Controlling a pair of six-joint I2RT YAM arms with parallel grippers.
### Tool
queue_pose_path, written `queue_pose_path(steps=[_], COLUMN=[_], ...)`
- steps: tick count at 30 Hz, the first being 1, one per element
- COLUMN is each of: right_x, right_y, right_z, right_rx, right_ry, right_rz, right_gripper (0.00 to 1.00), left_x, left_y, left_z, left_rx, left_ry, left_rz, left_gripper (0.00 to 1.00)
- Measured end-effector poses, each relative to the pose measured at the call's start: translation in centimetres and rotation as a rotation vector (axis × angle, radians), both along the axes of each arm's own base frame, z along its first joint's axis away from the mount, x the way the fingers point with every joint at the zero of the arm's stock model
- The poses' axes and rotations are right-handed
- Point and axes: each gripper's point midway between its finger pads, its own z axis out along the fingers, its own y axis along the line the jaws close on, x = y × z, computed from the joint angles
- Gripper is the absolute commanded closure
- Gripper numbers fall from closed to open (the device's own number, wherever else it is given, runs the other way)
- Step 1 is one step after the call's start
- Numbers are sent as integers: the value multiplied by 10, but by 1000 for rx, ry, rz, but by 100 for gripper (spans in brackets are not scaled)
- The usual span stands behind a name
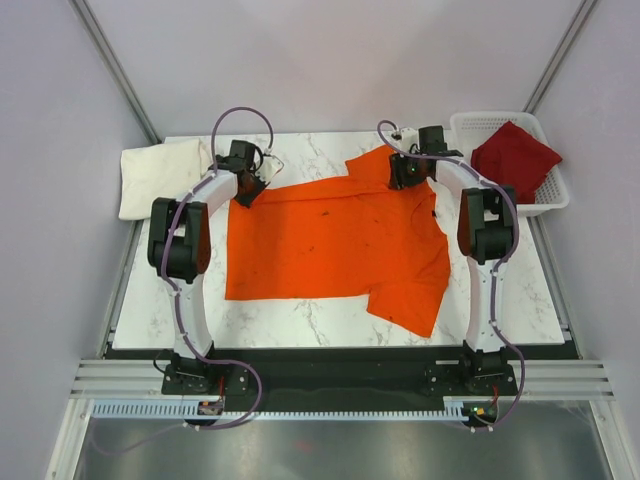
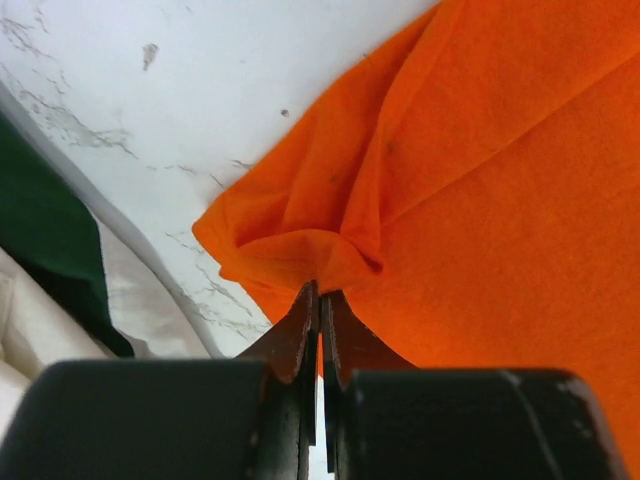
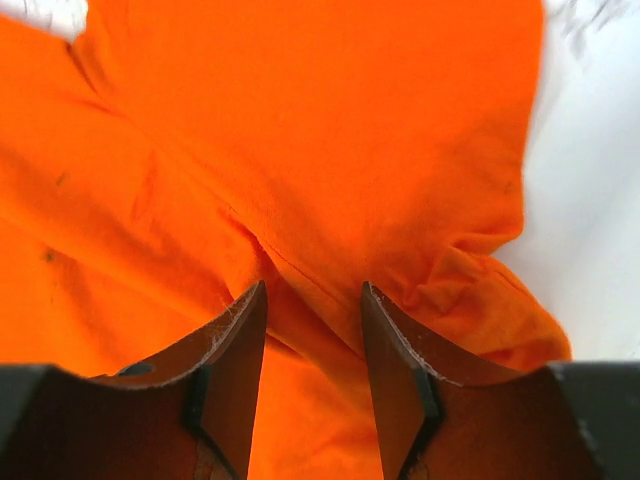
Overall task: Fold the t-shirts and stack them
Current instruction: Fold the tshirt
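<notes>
The bright orange t-shirt point(image 1: 335, 240) lies spread across the middle of the marble table. My left gripper point(image 1: 250, 187) is shut on the shirt's far left corner, where the cloth bunches at my fingertips in the left wrist view point(image 2: 320, 300). My right gripper point(image 1: 408, 178) is open over the shirt's far right part near the sleeve, with a fold of orange cloth point(image 3: 310, 270) between my fingers point(image 3: 240, 340). The cream-white shirt point(image 1: 160, 175) lies folded at the far left. The dark red shirt point(image 1: 515, 160) lies in the basket.
The white plastic lattice basket point(image 1: 550, 195) stands at the far right edge of the table. The marble table point(image 1: 300, 315) shows bare in front of the orange shirt. Grey walls close the back and sides.
</notes>
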Motion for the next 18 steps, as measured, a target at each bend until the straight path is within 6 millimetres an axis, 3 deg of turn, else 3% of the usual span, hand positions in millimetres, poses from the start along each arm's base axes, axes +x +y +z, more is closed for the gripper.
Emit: queue_pose_path(steps=[6, 11, 15, 18], right_x=[-32, -51, -39, -5], right_y=[-6, -9, -11, -12], right_z=[-3, 1, 20, 59], right_rx=[-17, -22, -17, 3], right_ry=[54, 88, 51, -49], right_rz=[5, 5, -4, -18], right_gripper=[50, 49, 48, 48], left_x=[-20, -27, -25, -21], left_y=[1, -1, -1, -2], left_z=[-23, -18, -9, 0], left_rx=[-11, -29, -34, -38], left_ry=[59, 61, 43, 22], left_rz=[14, 19, 18, 17], left_gripper=[98, 98, 98, 98])
